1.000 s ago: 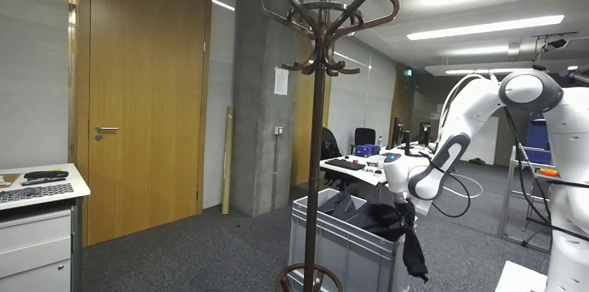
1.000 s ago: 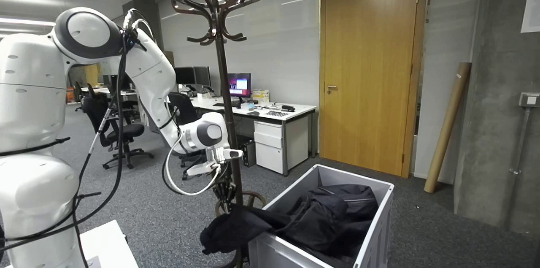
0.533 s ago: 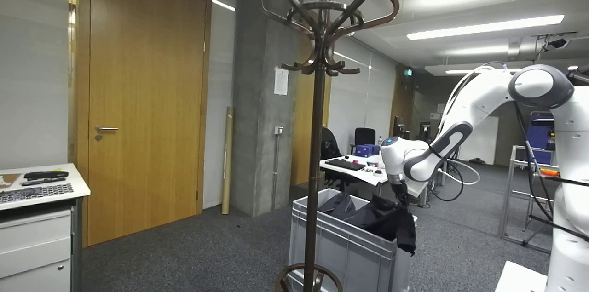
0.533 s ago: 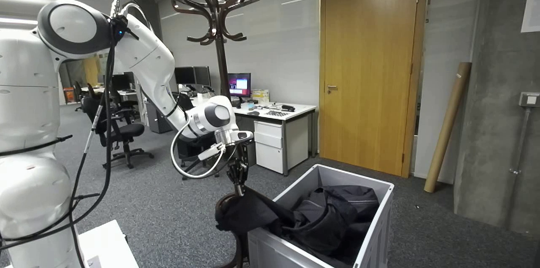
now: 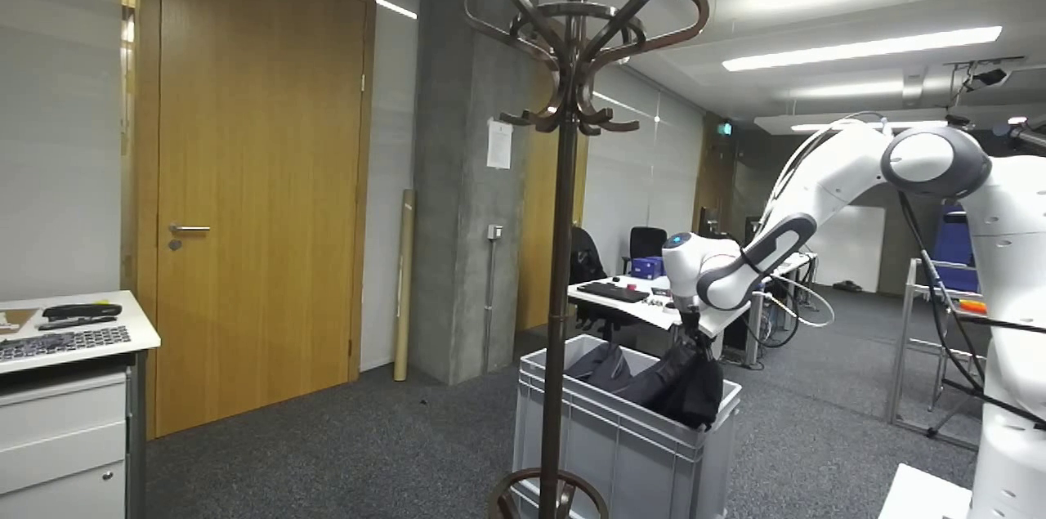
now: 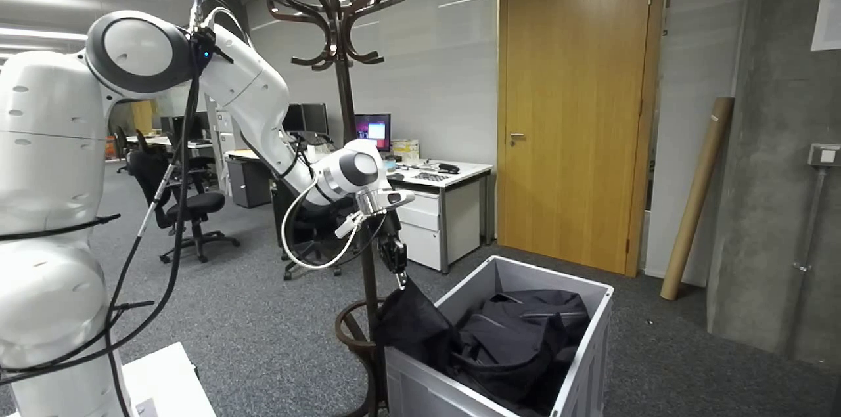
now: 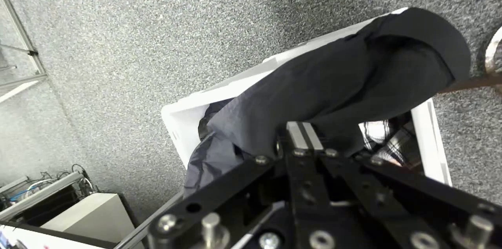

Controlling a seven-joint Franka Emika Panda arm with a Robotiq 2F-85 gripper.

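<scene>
My gripper [image 6: 402, 279] is shut on a black garment [image 6: 417, 322] and holds a pinched part up above the end of a grey crate [image 6: 594, 364]. The garment sags from the fingertips over the crate's rim, and its rest lies bunched among dark cloth inside. In the wrist view the two fingertips [image 7: 305, 135] are almost together with dark cloth [image 7: 306, 84] at them. The cloth there stretches over the crate's long rim [image 7: 219, 92]. A plaid cloth [image 7: 392, 143] shows in the crate. In an exterior view the gripper [image 5: 695, 333] is partly hidden against the black cloth [image 5: 695, 388].
A dark brown coat rack [image 5: 564, 216] with curved hooks stands beside the crate; it also shows close behind the gripper [image 6: 345, 95]. A white desk [image 6: 453, 174] with drawers, a wooden door [image 6: 578, 108], a cardboard tube [image 6: 696, 200] and a concrete column [image 5: 474, 176] stand around.
The gripper has risen and moved toward the crate with the garment held. The garment end that hung outside the crate has been drawn up to its rim.
</scene>
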